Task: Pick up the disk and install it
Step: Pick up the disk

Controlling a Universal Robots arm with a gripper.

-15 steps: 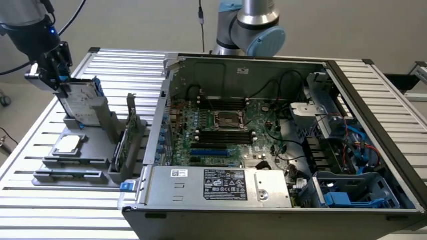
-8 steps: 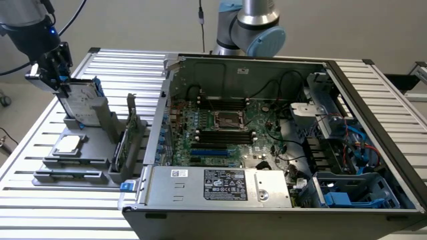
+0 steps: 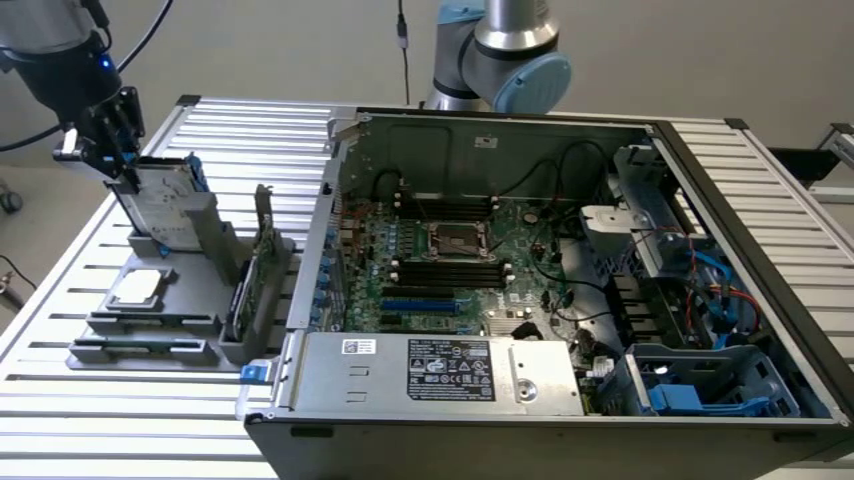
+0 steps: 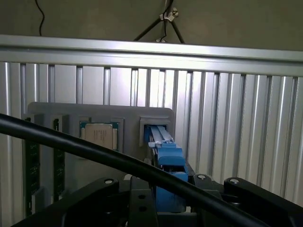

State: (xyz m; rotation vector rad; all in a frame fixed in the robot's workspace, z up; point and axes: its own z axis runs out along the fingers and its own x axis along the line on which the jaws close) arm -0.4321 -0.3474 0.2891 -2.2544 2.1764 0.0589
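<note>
The disk (image 3: 167, 195) stands upright on edge in a slot of the grey holder (image 3: 200, 262) on the slatted table, at the exterior view's left. It is silver-grey with a white label and a bright blue carrier. My gripper (image 3: 118, 165) is down over the disk's upper corner, straddling its top edge. In the wrist view the blue carrier edge of the disk (image 4: 164, 153) runs straight up from the slot into the middle of my gripper (image 4: 168, 201). A black cable crosses the front of that view.
A square silver chip (image 3: 140, 288) (image 4: 99, 135) lies flat on the holder beside the disk. An upright card (image 3: 263, 265) and memory sticks (image 3: 140, 347) also sit in the holder. The open computer case (image 3: 534, 270) lies to the exterior view's right, with a blue bay bracket (image 3: 681, 395) at its near corner.
</note>
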